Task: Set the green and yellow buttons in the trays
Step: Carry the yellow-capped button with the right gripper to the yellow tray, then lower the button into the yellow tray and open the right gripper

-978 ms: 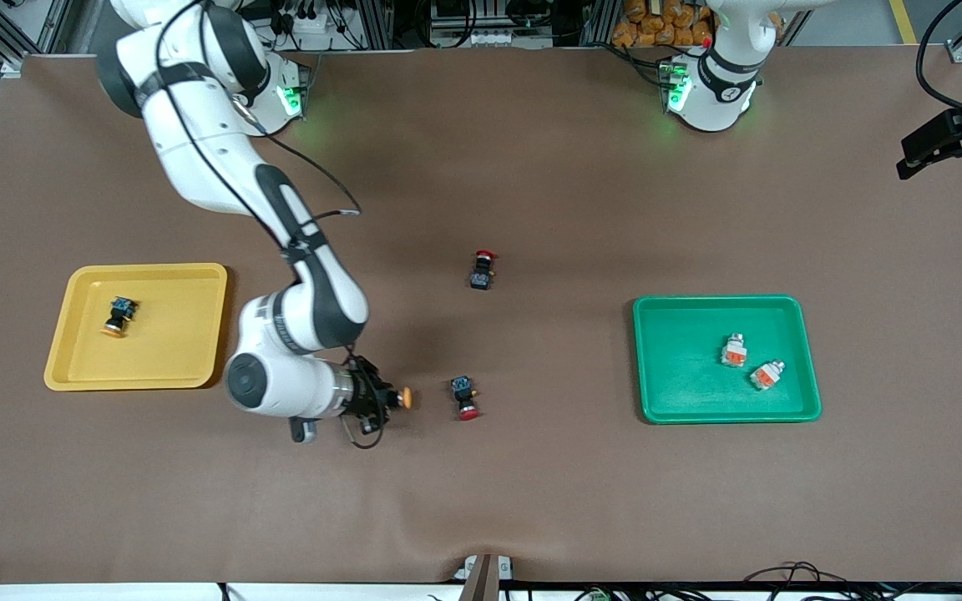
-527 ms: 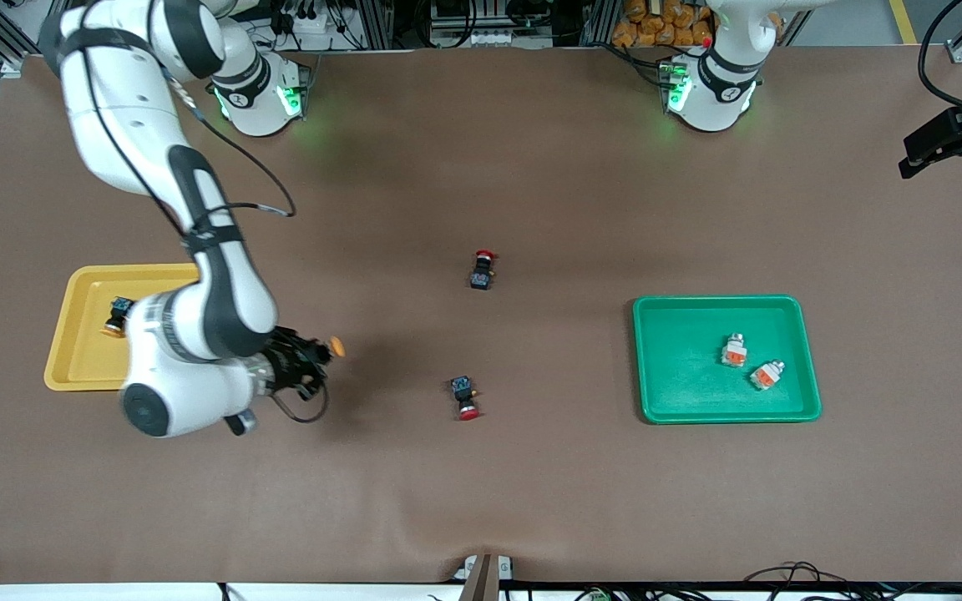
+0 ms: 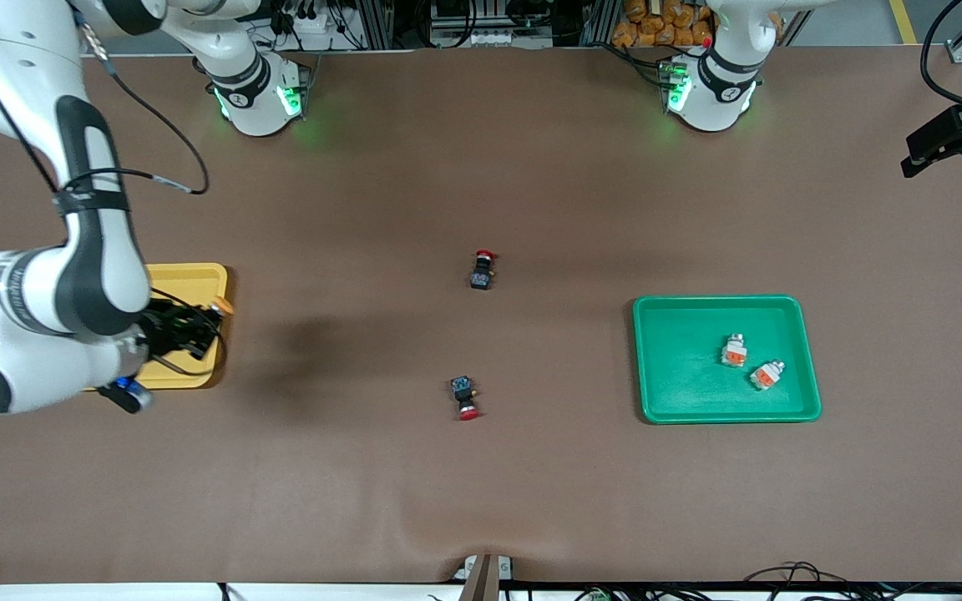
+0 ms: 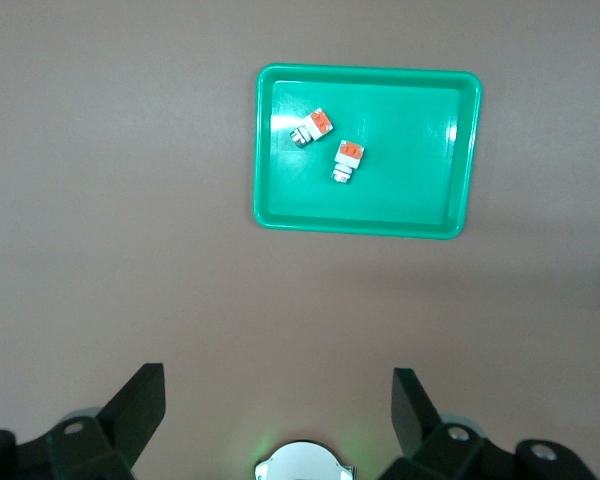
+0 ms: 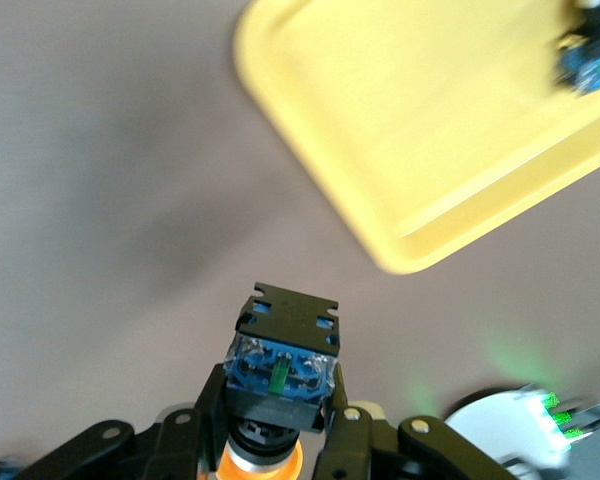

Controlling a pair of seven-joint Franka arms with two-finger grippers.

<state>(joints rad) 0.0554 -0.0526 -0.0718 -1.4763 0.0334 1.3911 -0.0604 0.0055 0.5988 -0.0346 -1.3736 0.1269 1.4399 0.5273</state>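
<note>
Two whitish-grey buttons (image 3: 746,362) lie in the green tray (image 3: 673,401). The right gripper (image 3: 197,324), over the yellow tray (image 3: 189,277), grips a yellow-capped button (image 5: 280,370); another (image 5: 592,62) lies inside that tray. The left gripper (image 4: 278,410) waits high above the table with its fingers spread.

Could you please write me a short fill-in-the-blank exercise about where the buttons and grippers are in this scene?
1. The right gripper is shut on a button with a ____ cap.
2. The green tray holds ____ whitish buttons.
3. The two red-capped buttons lie on the ____.
4. The left gripper is ____.

Missing words: orange-yellow; two; table; open
</note>
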